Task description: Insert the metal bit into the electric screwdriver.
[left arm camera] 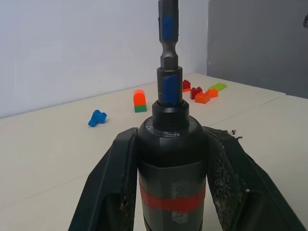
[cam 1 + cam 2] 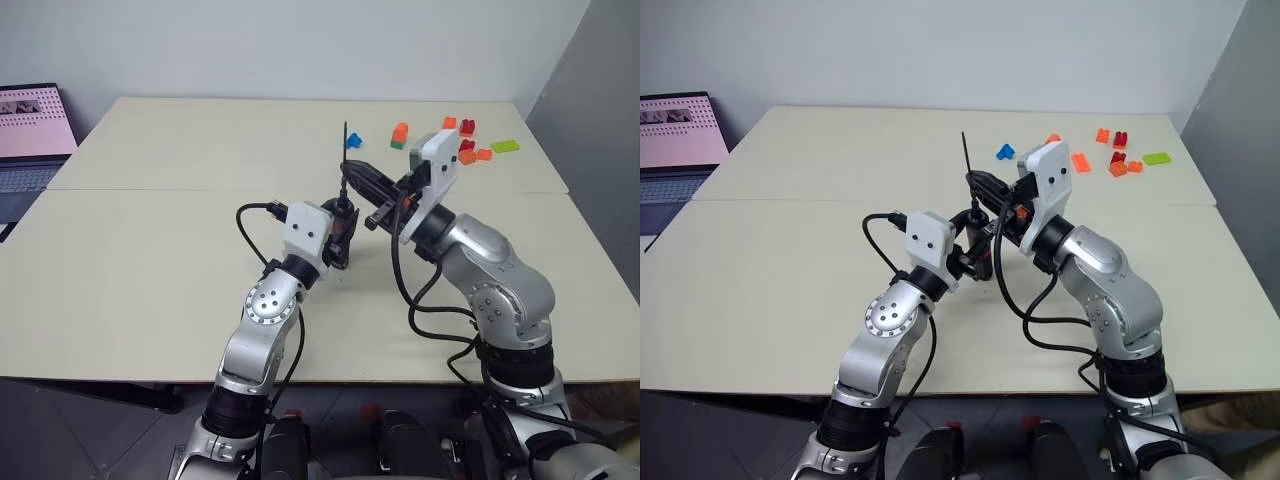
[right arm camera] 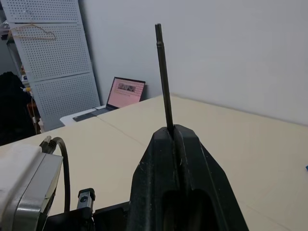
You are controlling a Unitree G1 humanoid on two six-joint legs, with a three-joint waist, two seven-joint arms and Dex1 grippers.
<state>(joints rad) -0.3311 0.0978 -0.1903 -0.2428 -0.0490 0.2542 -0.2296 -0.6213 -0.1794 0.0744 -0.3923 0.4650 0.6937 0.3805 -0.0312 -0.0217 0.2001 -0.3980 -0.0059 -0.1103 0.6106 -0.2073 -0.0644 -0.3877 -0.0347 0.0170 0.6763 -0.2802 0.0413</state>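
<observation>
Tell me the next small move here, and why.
Probably keep the right gripper shut and push the metal bit down. The bit's shank is only just in the mouth of the collar of the electric screwdriver, which the left gripper holds upright, while the right jaws pinch the rod higher up. Its notch still shows above the collar, so a light downward press may help.

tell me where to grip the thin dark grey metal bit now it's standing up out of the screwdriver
Grip the thin dark grey metal bit on its bare upper shaft, coming in from the side. It stands upright with its base only just in the mouth of the black, red-banded electric screwdriver; the right gripper already pinches it low, with the left gripper clamping the body.
</observation>
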